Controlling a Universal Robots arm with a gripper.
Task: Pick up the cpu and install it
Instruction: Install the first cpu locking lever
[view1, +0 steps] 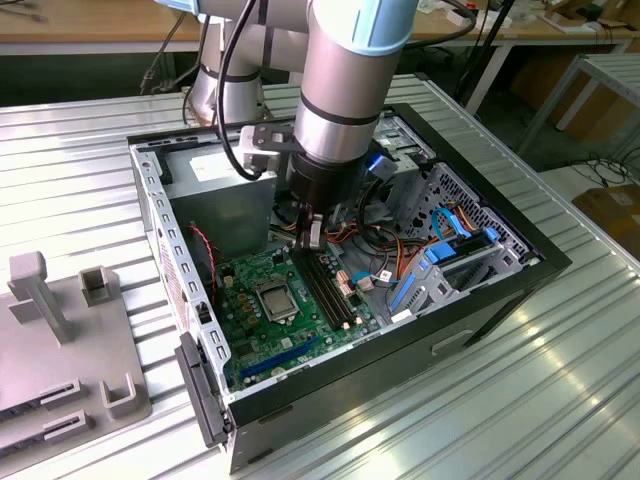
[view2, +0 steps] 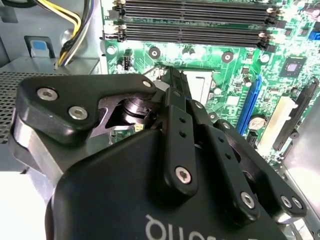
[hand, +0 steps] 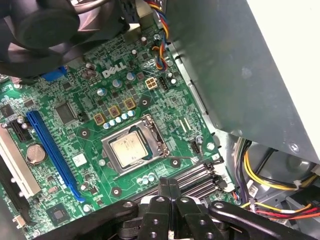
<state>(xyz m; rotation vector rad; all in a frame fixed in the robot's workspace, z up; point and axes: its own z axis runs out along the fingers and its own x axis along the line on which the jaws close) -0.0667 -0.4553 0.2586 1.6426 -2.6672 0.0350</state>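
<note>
Ribbed silver metal surface (view1: 560, 400) carries one open black computer case (view1: 480, 312) holding one green motherboard (view1: 255, 335). One small silvery square cpu (hand: 131, 149) lies in its one metal-framed socket (hand: 159, 142). One black two-fingered hand (hand: 169, 184) hangs nearby over the board, fingers pressed together, gripping nothing.

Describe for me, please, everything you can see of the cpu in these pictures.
The cpu is a small, flat, square chip with a plain silvery-grey metal top bearing faint print. It lies flat in the socket on the green motherboard, with the socket's dark metal frame bordering all four sides. Nothing else touches it. The shut hand is apart from it, by the black memory slots. Its underside is hidden.
</note>
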